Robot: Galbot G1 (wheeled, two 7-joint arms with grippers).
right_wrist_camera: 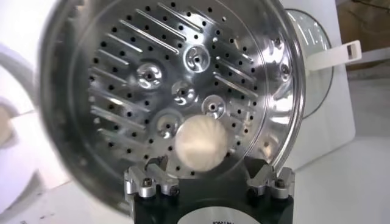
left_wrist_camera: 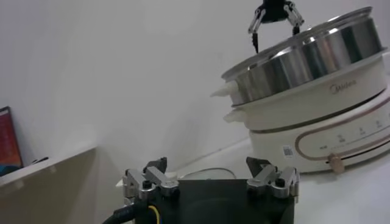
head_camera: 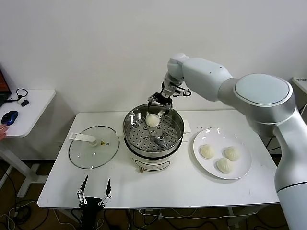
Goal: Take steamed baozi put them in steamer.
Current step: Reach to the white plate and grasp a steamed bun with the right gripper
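Nearest us, our left tool (head_camera: 94, 195) hung idle above the near edge of the bench (head_camera: 62, 184), its fingers spread and holding nothing. On the bench's near half, the glass lid (head_camera: 93, 147) lay flat at the left, and the white plate (head_camera: 242, 165) sat at the right with three steamed baozi (head_camera: 207, 151) on it, near one another. Between them stood the steamer (head_camera: 153, 132), its perforated tray (head_camera: 144, 136) bare except for one bun (head_camera: 152, 120) at the far side. Our right tool (head_camera: 160, 103) hovered above the steamer's far rim, fingers spread and gripping nothing, and that bun lay directly beneath it, slightly nearer to us; it already rested on the tray. The bun was round, so no long axis mattered. We judged the next move would turn on the plate, which lay to the right of and nearer than the right tool, and the right arm was clearly the closer one. The steamer's raised wall stood between tool and plate, so the tool would need to lift clear first.
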